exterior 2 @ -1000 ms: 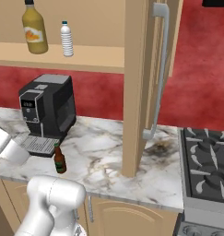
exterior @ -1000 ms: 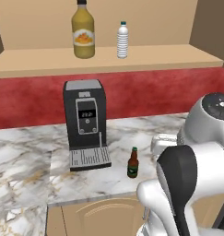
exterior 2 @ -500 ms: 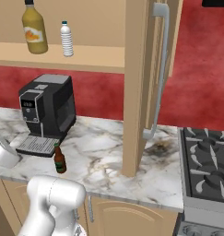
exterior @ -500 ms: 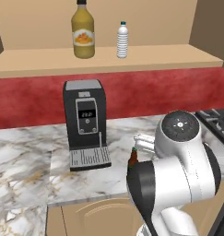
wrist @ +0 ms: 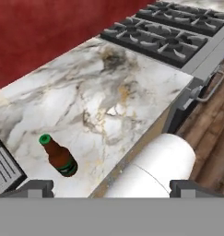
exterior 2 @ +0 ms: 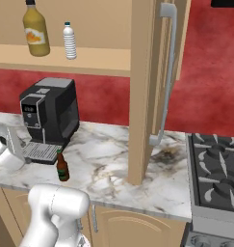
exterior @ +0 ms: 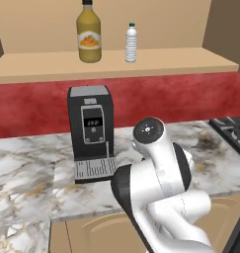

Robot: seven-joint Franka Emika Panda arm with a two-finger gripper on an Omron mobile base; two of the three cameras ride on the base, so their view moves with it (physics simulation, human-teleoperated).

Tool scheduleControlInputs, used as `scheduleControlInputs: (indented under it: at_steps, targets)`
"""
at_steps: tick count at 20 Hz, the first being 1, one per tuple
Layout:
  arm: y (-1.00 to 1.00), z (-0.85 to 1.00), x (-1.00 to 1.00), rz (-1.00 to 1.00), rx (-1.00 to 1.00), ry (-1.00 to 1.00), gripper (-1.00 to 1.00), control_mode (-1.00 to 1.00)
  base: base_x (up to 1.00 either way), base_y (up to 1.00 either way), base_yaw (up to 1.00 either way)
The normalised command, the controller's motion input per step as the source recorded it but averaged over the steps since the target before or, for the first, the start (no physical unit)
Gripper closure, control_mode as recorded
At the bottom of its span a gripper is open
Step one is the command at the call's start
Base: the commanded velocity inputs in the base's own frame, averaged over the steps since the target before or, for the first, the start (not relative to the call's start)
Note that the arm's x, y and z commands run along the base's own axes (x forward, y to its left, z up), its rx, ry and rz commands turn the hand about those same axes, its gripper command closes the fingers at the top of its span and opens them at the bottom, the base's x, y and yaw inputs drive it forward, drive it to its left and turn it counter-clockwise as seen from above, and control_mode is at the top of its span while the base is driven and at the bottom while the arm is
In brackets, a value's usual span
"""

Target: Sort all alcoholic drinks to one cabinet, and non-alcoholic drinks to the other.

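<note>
The beer bottle (exterior 2: 62, 167) stands upright on the marble worktop (exterior 2: 109, 159), near its front edge and just to the right of the coffee machine's (exterior 2: 49, 113) drip tray. It has not moved since a second ago, and neither has the base: the right base view looks the same throughout. What has changed is the arm. A second ago it sat to the right in the left base view and the bottle showed plainly beside it; now the arm has swung across toward the middle and its white links cover the spot where the bottle stood.

In the hand view the bottle (wrist: 58, 156) sits low and to the left, green cap toward the camera, with the gripper (wrist: 111, 188) spread wide and empty, its fingertips (wrist: 35, 187) at the bottom corners. The bottle lies just above the left tip, apart from it and not between the jaws, off to one side of the gripper's line.

Farther back, the stove (exterior 2: 215, 169) sits at the right end of the worktop. Up on the wide cabinet's shelf (exterior: 111, 64) the juice bottle (exterior: 88, 33) and the water bottle (exterior: 131, 43) stand side by side, near each other but not touching, juice on the left.
</note>
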Motion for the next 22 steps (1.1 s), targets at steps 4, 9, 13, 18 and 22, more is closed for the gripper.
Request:
scheduleControlInputs:
  at_steps: [4, 9, 13, 18, 22]
  targets:
    - [0.06, -0.38, 0.13, -0.18, 0.00, -0.10, -1.00, -1.00, 0.00, 0.00, 0.00]
    - [0.03, -0.19, 0.01, -0.11, -0.01, -0.14, -1.00, -1.00, 0.00, 0.00, 0.00]
    - [0.10, -0.01, 0.07, -0.06, -0.05, -0.10, -1.00, -1.00, 0.00, 0.00, 0.00]
    - [0.00, -0.21, 0.04, -0.05, -0.05, -0.06, -1.00, -1.00, 0.00, 0.00, 0.00]
    - [0.00, -0.19, 0.24, -0.06, -0.08, 0.00, -1.00, -1.00, 0.00, 0.00, 0.00]
